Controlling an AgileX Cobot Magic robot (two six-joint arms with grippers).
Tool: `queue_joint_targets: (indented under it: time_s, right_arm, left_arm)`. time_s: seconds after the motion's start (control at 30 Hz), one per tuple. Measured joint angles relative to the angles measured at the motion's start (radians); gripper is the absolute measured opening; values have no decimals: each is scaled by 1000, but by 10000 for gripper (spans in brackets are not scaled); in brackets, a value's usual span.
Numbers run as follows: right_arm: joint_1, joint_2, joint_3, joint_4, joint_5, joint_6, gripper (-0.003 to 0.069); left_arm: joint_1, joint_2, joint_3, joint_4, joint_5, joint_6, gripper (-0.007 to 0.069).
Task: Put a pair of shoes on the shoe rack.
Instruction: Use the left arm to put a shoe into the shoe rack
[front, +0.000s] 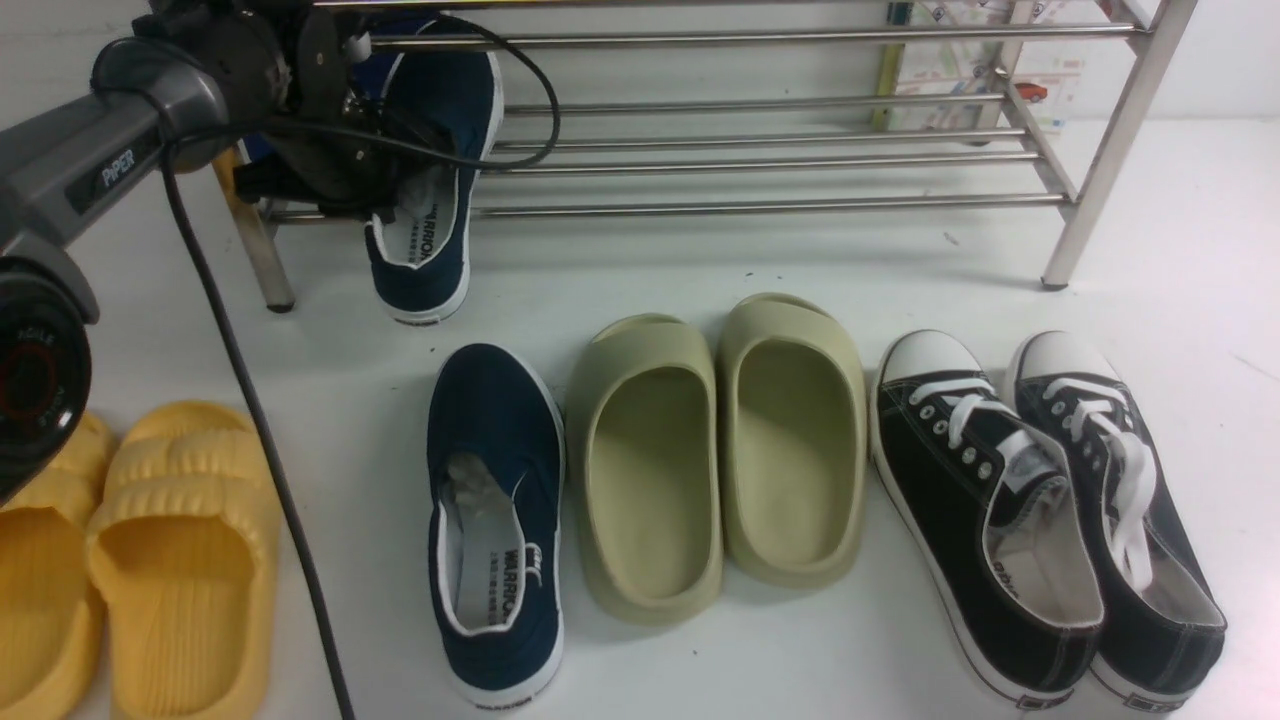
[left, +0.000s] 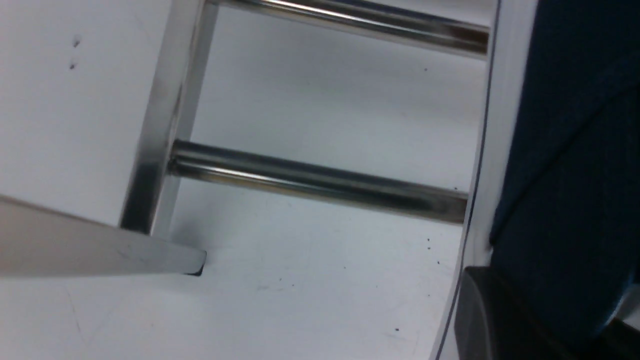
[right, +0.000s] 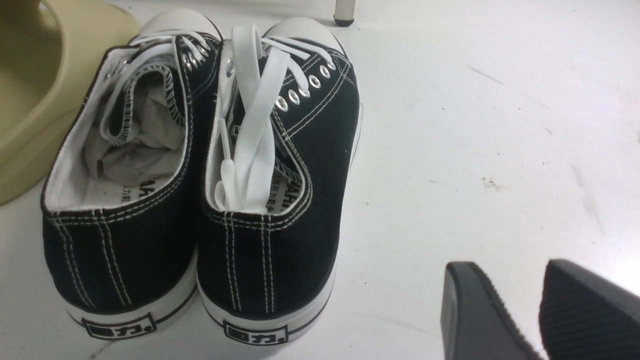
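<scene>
White floor. Two navy "WARRIOR" shoes: floor shoe; held shoe at rack left end, pinched by left gripper; right gripper parted, empty.

Two navy-blue slip-on sneakers, two olive-green foam slippers, two black lace-up sneakers, two yellow slippers, and one stainless-steel shoe rack

The slip-on shoes are navy blue with white soles and white insoles bearing dark lettering. The foam slippers are plain olive green. The lace-up sneakers are black with white toe caps, laces and stitching. The ribbed slippers are yellow. The shoe rack is shiny silver.
</scene>
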Motion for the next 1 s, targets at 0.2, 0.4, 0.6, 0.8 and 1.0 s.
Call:
queue_joint_targets:
  time_s: [0.2, 0.4, 0.6, 0.8, 1.0]
  right_arm:
    - [0, 0, 0, 0, 0, 0, 244]
    - [0, 0, 0, 0, 0, 0, 244]
    - [0, 0, 0, 0, 0, 0, 244]
    - [0, 0, 0, 0, 0, 0, 244]
    - [0, 0, 0, 0, 0, 0, 244]
  left_arm:
    - [0, 0, -1, 33, -13, -38, 65]
    - [0, 0, -8, 35, -55, -46, 207]
    - [0, -12, -8, 47, -17, -48, 311]
    - [0, -124, -8, 49, 119, -37, 329]
    - [0, -261, 46, -144, 328, 37, 185]
